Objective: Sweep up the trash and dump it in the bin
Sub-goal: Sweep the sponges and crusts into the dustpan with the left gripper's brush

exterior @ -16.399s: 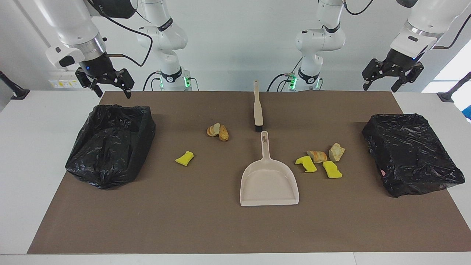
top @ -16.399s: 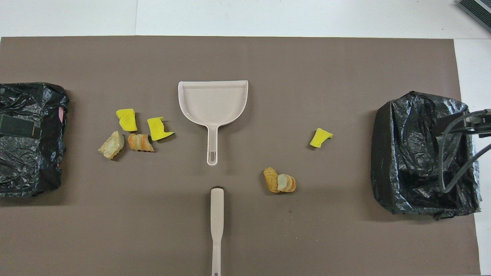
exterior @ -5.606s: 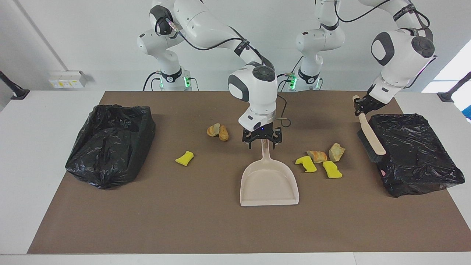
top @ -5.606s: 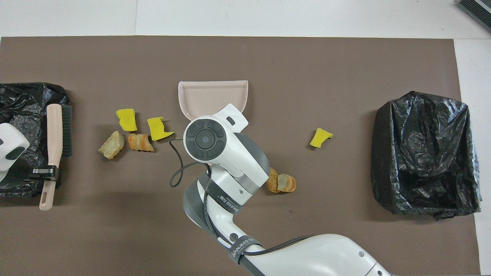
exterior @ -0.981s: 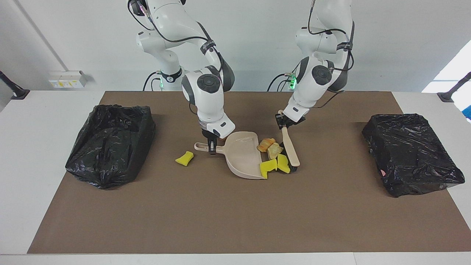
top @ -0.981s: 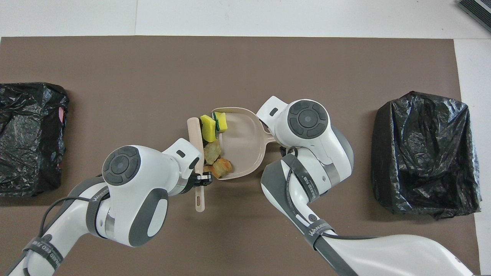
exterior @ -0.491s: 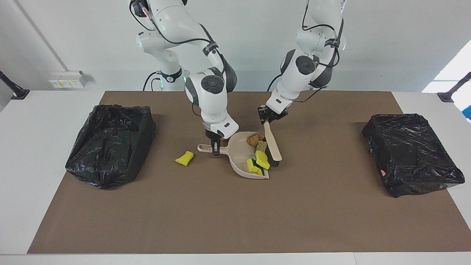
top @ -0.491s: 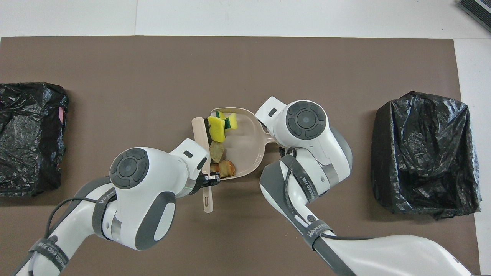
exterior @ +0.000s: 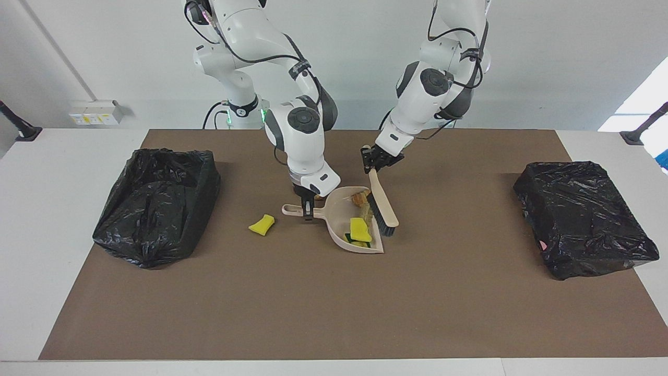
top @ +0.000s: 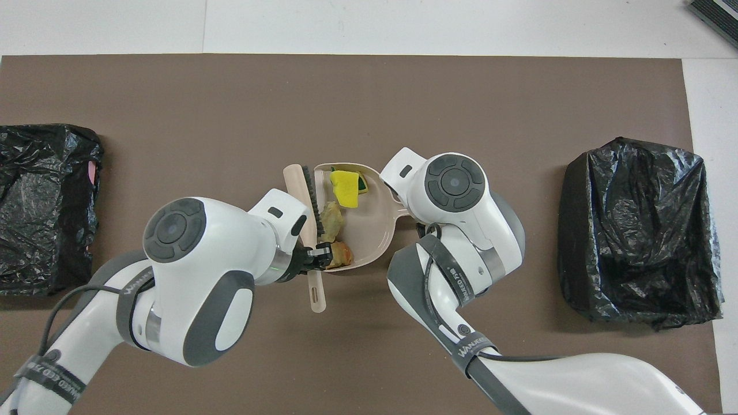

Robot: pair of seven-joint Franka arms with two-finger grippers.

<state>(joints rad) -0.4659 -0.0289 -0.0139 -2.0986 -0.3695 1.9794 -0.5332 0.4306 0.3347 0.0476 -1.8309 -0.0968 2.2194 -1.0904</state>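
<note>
My right gripper (exterior: 308, 204) is shut on the handle of the beige dustpan (exterior: 339, 215), which lies on the mat in the middle of the table. The pan holds trash: yellow sponge chunks (exterior: 360, 228) and tan bread-like pieces (exterior: 359, 198). In the overhead view the same yellow sponge chunks (top: 344, 181) and tan bread-like pieces (top: 331, 222) sit just inside the dustpan (top: 375, 230). My left gripper (exterior: 371, 161) is shut on the handle of the brush (exterior: 383, 206), whose bristles stand at the pan's mouth. One yellow scrap (exterior: 261, 224) lies loose on the mat toward the right arm's end.
Two bins lined with black bags stand on the brown mat, one black-bagged bin (exterior: 156, 203) at the right arm's end and another black-bagged bin (exterior: 582, 216) at the left arm's end. In the overhead view my right arm hides the loose scrap.
The brush has swept toward the right arm's end and pushed the scraps from the pan's mouth into the pan. Both grips have held.
</note>
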